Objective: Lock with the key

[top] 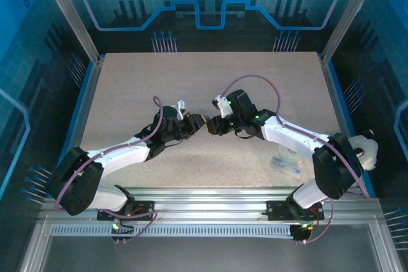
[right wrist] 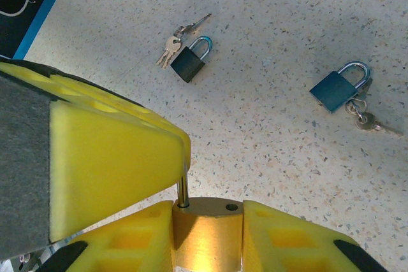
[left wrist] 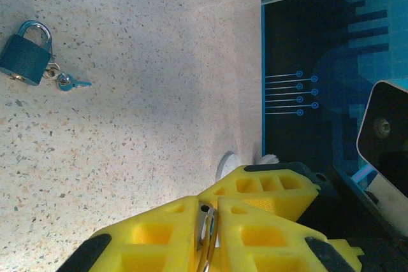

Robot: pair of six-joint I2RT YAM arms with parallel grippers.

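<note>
Look close first, from the right wrist: see the right claw (right wrist: 207,221) clenched tight on the gold padlock (right wrist: 207,240), held up above the speckled table (right wrist: 268,157). Notice the thin silver bar (right wrist: 183,190) standing up out of one hole in the lock's top, and the second hole (right wrist: 231,207) beside it, bare, so probably not locked yet. Follow that bar up to a big yellow finger (right wrist: 108,157) hiding its top, likely the other arm's. Turn to the left wrist: find the left claw (left wrist: 207,211) squeezed onto a silver loop (left wrist: 207,246), maybe the padlock's own bar, maybe a key ring; cannot tell which. Cannot spot this lock's own key for sure either. To do this step well, keep the gold body very still, hold the loop firmly but not too hard, line the loose end up over the bare hole, then push straight, no twisting, no jerking. Go slowly, to avoid slipping and dropping the lock. Farther off on the table, see a dark padlock (right wrist: 189,63) with a bunch of keys (right wrist: 169,48) touching it, and a blue padlock (right wrist: 336,87) with a key (right wrist: 366,121) hanging from it, well apart from each other. Leave those alone. No brand, label or words to read on any lock; farthest back, just blue lines and a cog shape on the wall (top: 210,4).
</note>
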